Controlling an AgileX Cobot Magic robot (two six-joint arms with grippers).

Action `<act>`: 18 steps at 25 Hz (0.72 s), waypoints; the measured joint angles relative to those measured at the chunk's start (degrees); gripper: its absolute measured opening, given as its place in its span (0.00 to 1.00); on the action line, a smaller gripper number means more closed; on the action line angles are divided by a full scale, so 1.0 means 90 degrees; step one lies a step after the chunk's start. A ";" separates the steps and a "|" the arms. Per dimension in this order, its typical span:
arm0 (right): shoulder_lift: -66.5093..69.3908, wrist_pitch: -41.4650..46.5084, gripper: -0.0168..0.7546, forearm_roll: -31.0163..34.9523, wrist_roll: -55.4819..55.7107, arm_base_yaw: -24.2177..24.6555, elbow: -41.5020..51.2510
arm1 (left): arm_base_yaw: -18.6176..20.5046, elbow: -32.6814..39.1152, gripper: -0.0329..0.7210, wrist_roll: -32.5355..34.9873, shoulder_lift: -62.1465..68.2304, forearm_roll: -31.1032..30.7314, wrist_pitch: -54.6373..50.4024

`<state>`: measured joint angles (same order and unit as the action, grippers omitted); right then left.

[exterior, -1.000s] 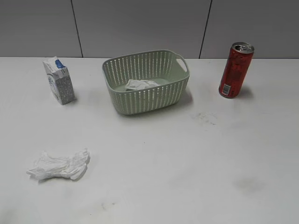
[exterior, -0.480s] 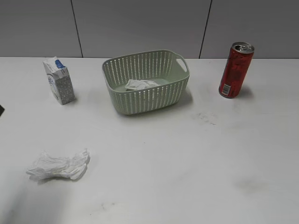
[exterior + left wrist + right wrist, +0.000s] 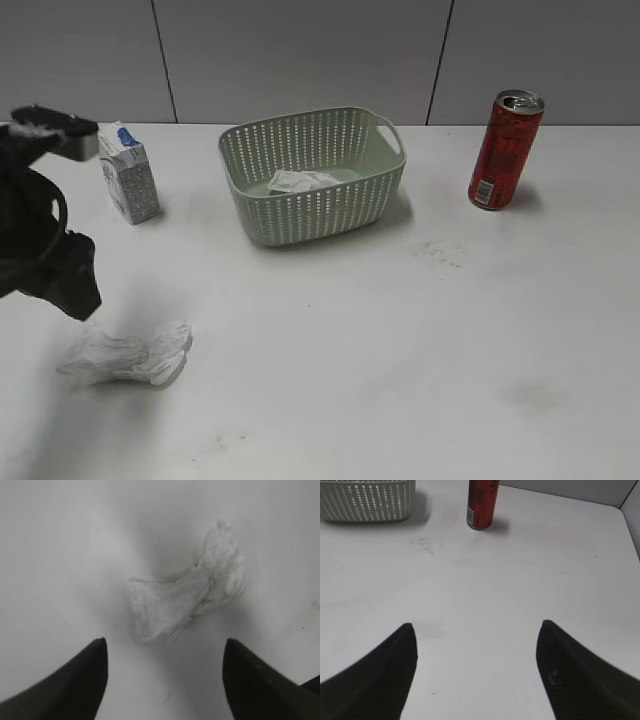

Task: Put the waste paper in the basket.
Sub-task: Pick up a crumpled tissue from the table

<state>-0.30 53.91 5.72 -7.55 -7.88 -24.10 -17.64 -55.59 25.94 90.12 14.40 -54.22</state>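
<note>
Exterior view: one wad of waste paper (image 3: 127, 355) is seen lying on the tabletop (image 3: 400, 340) at front left, well apart from the basket (image 3: 312, 175), which stands toward the back centre. A second wad (image 3: 303, 181) is already seen inside the basket. The left arm (image 3: 40, 240) is seen at the left edge, above and just behind the loose wad; its tool is not clearly made out from this angle. The right arm is not seen here. A small carton (image 3: 127, 172) stands left of the basket and a red can (image 3: 505, 150) stands well to its right.

Left wrist view: the left tool (image 3: 165, 652) is shown spread wide, nothing between its tips. The loose wad (image 3: 187, 595) lies ahead of the tips, roughly centred in the gap, slightly toward the right tip. Its long axis runs at a slant, from lower left to upper right, so it is neither square to nor in line with the closing direction. No contact with the paper is seen.

Right wrist view: the right tool (image 3: 476, 630) is also shown spread and empty, over bare tabletop. The basket (image 3: 367, 500) and the can (image 3: 481, 502) are seen far ahead; no paper lies near it.

Judgement: the left arm is the nearer one by far. The coming move is judged to turn on lowering straight onto the wad's narrow middle.
</note>
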 joint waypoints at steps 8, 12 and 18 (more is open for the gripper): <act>0.0000 0.0000 0.75 -0.0041 -0.0007 0.0000 0.0000 | -0.0005 -0.0012 0.86 0.0000 0.1380 0.0374 0.0197; 0.0000 0.0000 0.72 -0.0047 0.0001 0.0000 0.0000 | -0.0130 -0.0035 0.86 0.0000 0.1745 0.0407 0.0504; 0.0000 0.0000 0.70 -0.0066 0.0001 0.0000 0.0000 | -0.0406 -0.0093 0.85 0.0001 0.2138 0.0412 0.0833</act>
<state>-0.30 53.91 5.13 -7.55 -7.88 -24.10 -21.29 -56.43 25.95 109.36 18.10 -46.72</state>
